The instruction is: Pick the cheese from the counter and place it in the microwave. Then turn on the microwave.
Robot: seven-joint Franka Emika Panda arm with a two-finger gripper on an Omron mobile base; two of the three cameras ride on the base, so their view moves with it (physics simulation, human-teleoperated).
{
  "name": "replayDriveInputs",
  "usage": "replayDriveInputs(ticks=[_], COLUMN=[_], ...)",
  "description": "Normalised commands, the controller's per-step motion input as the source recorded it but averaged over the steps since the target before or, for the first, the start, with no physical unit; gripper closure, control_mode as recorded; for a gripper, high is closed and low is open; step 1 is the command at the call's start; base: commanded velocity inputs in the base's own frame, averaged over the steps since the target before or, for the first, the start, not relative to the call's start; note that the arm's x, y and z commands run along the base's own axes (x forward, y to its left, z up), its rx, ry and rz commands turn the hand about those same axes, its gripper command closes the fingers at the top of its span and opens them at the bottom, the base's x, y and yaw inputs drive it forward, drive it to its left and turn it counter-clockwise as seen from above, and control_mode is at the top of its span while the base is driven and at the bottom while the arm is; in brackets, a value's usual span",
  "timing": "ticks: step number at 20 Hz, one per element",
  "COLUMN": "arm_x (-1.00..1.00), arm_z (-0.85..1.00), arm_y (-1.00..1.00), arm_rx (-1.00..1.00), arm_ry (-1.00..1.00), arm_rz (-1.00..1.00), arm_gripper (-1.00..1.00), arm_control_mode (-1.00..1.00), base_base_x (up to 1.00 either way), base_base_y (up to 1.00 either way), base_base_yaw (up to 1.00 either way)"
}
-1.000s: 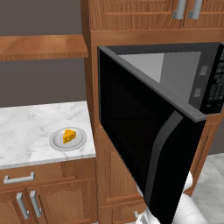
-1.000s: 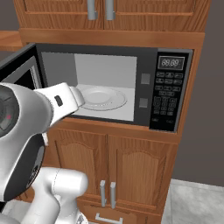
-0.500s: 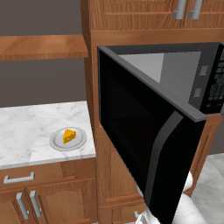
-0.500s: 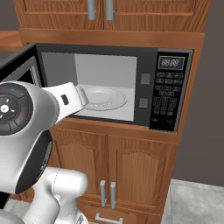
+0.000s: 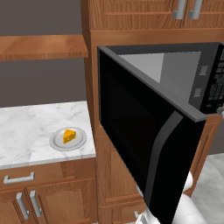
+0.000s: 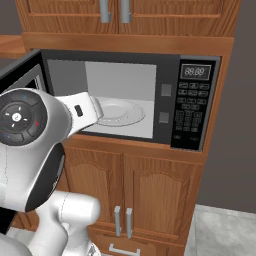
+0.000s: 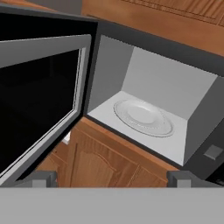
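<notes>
The cheese, a small orange wedge, lies on a round grey plate on the white marble counter, left of the microwave. The microwave's dark door stands swung wide open. Its light grey inside holds a glass turntable with nothing on it. In the hand view my gripper is open, with nothing between its fingertips. It faces the microwave cavity and turntable from a short way in front, well away from the cheese.
The open door juts out between the counter and the cavity. The button panel and display are at the microwave's right. A brown wooden shelf hangs above the counter. Wooden cabinets sit below.
In the right base view my arm's large round joint has turned and risen, its dark cap now facing the camera. The cheese, plate and door have not moved.
</notes>
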Motion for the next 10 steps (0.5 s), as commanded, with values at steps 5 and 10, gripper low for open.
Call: replayDriveInputs(ticks=[5,10], arm_x=[0.11,0.04], arm_z=[0.00,0.00], arm_y=[0.00,0.00], arm_rx=[0.01,0.00], arm_ry=[0.01,0.00], arm_rz=[-0.01,-0.01], arm_gripper=[-1.00,-1.00], arm_control_mode=[-1.00,-1.00], base_base_x=[0.00,0.00], base_base_y=[0.00,0.00], base_base_yaw=[0.00,0.00])
